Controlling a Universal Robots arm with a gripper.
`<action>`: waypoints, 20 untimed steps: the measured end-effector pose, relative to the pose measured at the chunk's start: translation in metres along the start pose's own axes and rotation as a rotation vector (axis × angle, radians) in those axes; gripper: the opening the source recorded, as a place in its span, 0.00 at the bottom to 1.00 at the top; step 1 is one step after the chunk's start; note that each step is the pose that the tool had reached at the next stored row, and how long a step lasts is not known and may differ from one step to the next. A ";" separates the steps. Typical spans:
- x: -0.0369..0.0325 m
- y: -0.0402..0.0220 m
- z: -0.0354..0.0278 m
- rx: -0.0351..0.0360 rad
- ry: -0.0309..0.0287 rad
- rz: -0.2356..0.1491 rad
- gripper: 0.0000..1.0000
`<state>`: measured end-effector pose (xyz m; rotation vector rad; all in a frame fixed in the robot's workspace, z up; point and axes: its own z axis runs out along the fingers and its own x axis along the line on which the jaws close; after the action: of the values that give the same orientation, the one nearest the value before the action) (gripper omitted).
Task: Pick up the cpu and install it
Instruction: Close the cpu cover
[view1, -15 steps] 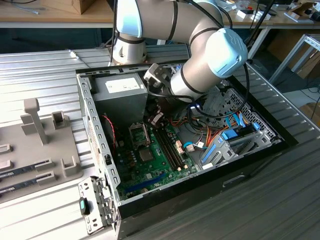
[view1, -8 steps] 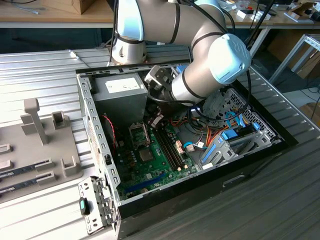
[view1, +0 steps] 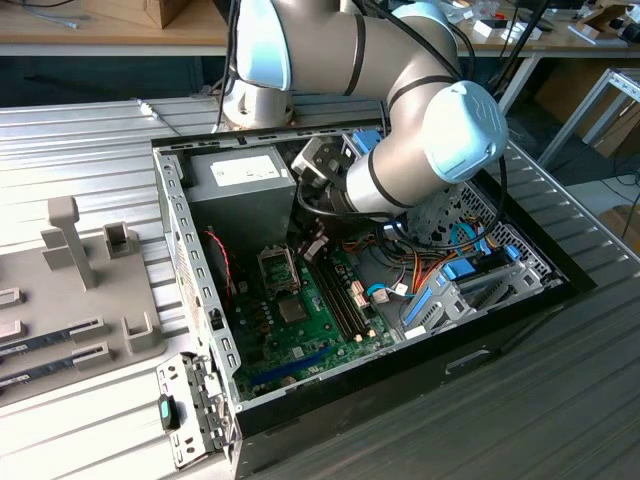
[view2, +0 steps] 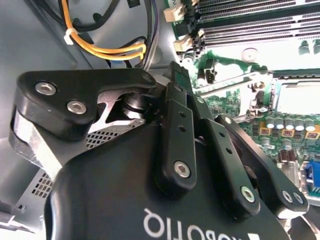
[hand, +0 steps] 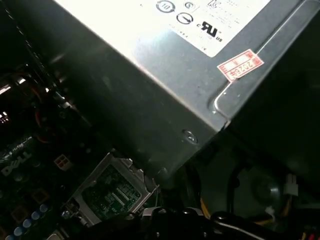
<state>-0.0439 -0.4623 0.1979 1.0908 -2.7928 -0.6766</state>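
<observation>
My gripper (view1: 316, 243) hangs low inside the open computer case, just above the green motherboard (view1: 300, 335) and beside the cpu socket (view1: 278, 268) on the exterior view's right. In the second wrist view the gripper's black linkage (view2: 170, 75) points toward the board, with the bright socket (view2: 295, 97) off to one side. The first wrist view shows the metal-framed socket (hand: 107, 192), with a green patterned area inside the frame, close to the gripper's dark tip (hand: 165, 220). The cpu is hidden; I cannot tell whether it is in the gripper.
The grey power supply (view1: 240, 185) stands right behind the socket and close to the wrist. Memory slots (view1: 340, 300), bundled cables (view1: 430, 270) and a drive cage (view1: 470, 290) crowd the case's right. A grey fixture tray (view1: 70, 300) lies on the exterior view's left.
</observation>
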 end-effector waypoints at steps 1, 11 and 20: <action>0.0001 -0.0004 0.0007 -0.0022 -0.0018 -0.001 0.11; 0.0096 -0.0003 0.0009 -0.0297 -0.0254 -0.009 0.11; 0.0119 -0.0011 -0.0037 -0.0678 -0.0575 -0.020 0.11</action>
<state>-0.0513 -0.4723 0.1996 1.1058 -2.7872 -0.8112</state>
